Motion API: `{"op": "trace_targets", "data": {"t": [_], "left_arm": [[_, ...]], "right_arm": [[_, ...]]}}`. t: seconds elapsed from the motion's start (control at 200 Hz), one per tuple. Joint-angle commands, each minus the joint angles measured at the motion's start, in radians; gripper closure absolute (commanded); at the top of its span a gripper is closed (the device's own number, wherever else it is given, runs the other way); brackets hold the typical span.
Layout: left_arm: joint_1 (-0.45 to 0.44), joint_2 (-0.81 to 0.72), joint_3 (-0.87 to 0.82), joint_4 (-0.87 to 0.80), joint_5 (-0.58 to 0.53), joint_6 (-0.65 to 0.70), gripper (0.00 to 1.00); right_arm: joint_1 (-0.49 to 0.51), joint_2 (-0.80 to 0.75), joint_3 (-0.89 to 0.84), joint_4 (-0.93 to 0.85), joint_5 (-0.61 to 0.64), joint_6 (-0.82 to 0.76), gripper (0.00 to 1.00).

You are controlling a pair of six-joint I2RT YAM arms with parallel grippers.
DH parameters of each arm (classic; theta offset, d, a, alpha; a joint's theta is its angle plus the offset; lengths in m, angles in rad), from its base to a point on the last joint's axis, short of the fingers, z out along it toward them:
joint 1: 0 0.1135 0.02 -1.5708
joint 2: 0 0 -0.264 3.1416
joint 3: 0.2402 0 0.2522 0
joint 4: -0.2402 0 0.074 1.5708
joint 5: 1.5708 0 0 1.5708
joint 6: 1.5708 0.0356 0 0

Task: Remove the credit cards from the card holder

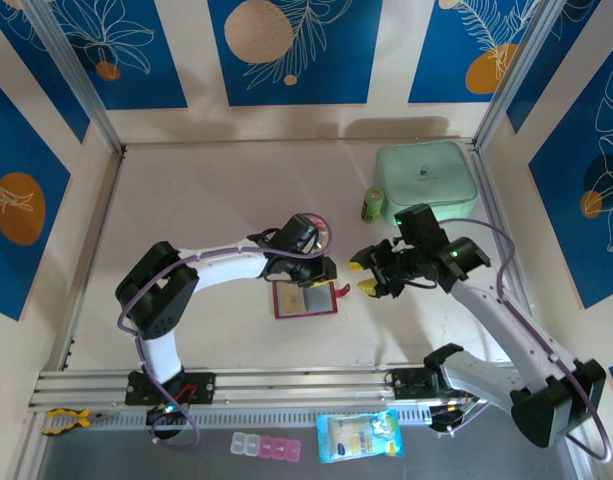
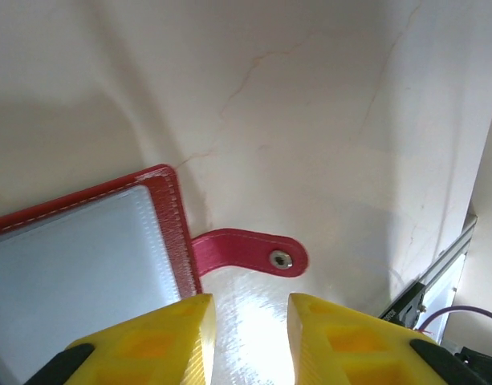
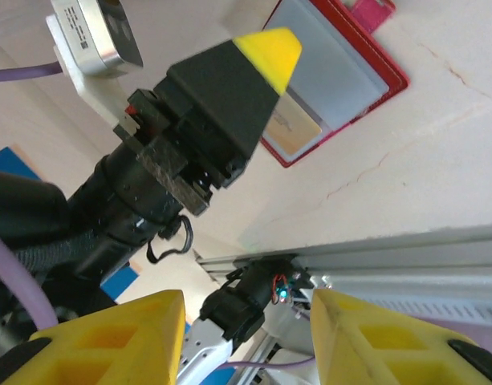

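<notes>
**A:** How far along are we?

**B:** Partly done, I'd judge. My left end effector (image 2: pixel 247 321) hangs by the right edge of the card holder (image 1: pixel 304 299). Its yellow fingers are slightly parted and grip nothing. The holder lies open and flat on the worktop (image 1: pixel 206 210), between the two arms.

**A:** And the cards?

**B:** Some of the credit cards (image 3: pixel 295 128) are out. I see an orange-yellow one tucked in a sleeve, so some of the pulling is left.

**A:** What are the materials like?

**B:** A red leather-like cover with pale stitching, glossy clear sleeves (image 2: pixel 69 265), and a rounded snap tab (image 2: pixel 250 250) with a metal stud. The card looks thin and flat.

**A:** And the right side?

**B:** My right end effector (image 3: pixel 247 321) hovers just right of the holder, partly open and empty.
</notes>
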Motion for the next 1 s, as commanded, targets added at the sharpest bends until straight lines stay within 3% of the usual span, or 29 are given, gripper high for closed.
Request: {"op": "trace_targets", "data": {"t": [0.0, 0.335, 0.995], "left_arm": [[-0.011, 0.029, 0.055, -0.068, 0.024, 0.041, 0.69], [-0.013, 0.005, 0.023, -0.084, -0.019, 0.041, 0.69], [-0.009, -0.177, -0.114, -0.246, -0.2, 0.067, 0.69]], "right_arm": [[-0.04, -0.085, -0.008, -0.067, -0.07, 0.081, 0.54], [-0.157, -0.166, -0.037, -0.04, -0.181, 0.075, 0.54], [-0.21, -0.158, -0.068, 0.069, -0.254, 0.041, 0.55]]}}
